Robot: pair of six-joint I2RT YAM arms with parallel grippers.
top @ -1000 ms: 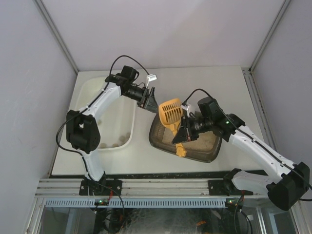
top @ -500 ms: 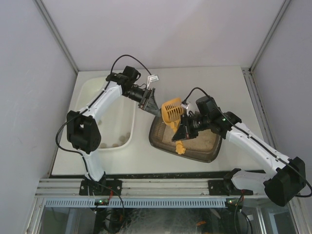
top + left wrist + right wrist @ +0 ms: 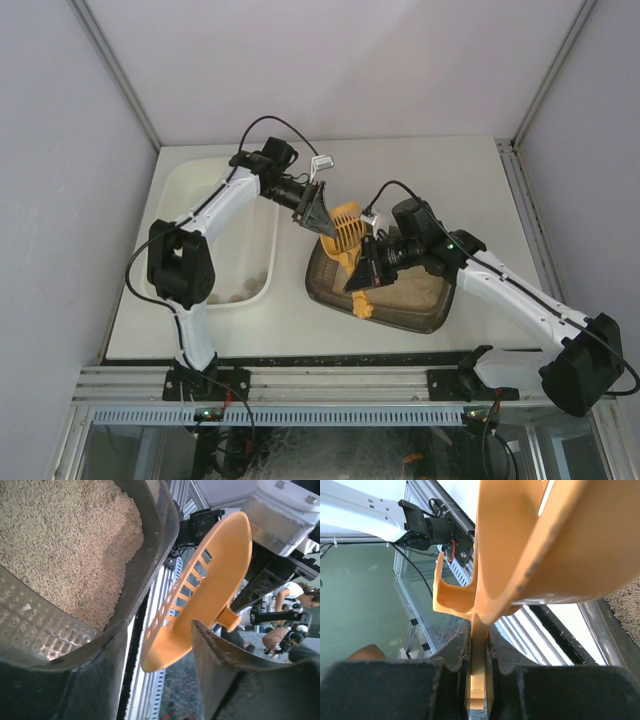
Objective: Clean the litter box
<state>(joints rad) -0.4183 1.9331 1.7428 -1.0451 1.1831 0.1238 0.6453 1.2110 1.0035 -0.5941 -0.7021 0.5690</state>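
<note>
The litter box, a dark tray of pale litter, sits right of centre; its rim and litter show in the left wrist view. My right gripper is shut on the handle of an orange slotted scoop, holding it tilted above the box's left end. My left gripper is open at the scoop's head. The scoop's front edge lies between the jaws with gaps on both sides. The left finger stands next to the box's rim.
A larger white tub stands left of the litter box with several brown clumps at its near end. Grey walls enclose the table on three sides. The frame rail runs along the near edge.
My left gripper has moved right, up to the scoop's head. My right gripper has carried the scoop a little to the left, toward it.
</note>
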